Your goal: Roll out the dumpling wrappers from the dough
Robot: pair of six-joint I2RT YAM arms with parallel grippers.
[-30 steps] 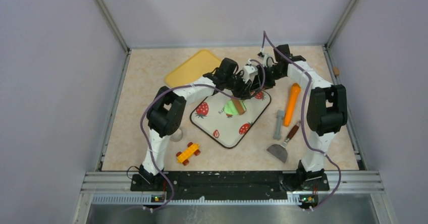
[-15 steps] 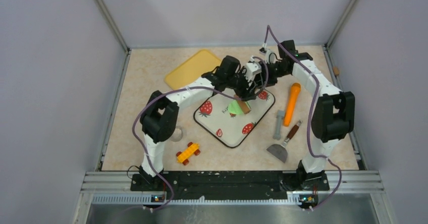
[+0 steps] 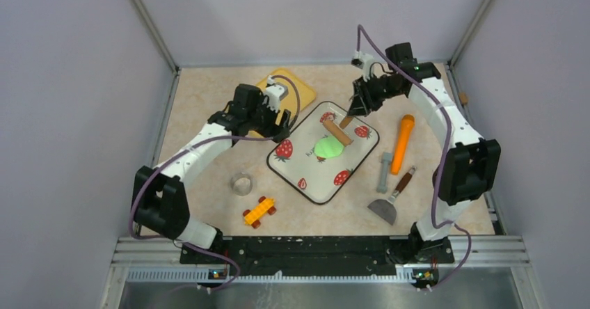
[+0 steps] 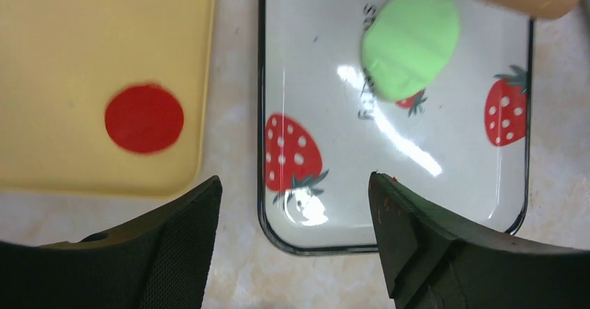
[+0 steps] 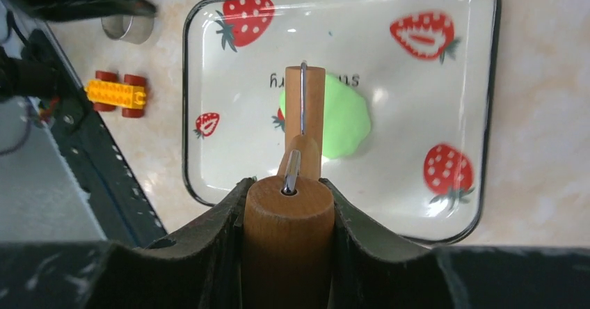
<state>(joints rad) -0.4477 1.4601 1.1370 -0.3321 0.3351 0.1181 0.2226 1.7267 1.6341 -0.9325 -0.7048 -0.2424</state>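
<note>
Lilac walls [image 3: 69, 114] enclose a beige tabletop [image 3: 459, 208]. Dough [image 4: 412, 43] lies on the strawberry tray [image 3: 316, 184]; above it the right gripper [image 5: 289, 211] clamps a roller [image 5: 304, 107], and beside it the left gripper [image 4: 293, 184] gapes empty.

The beige table [image 3: 202, 149] bears a strawberry tray [image 3: 314, 181]. Left of it lie a yellow tray [image 4: 69, 30], metal ring [image 3: 241, 184] and toy car [image 3: 259, 211]; right of it, an orange tool [image 3: 402, 143], grey tool [image 3: 385, 171] and scraper [image 3: 389, 201].

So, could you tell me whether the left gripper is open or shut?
Open: the left gripper has its fingers spread wide, nothing between them, over the tray rim.
</note>
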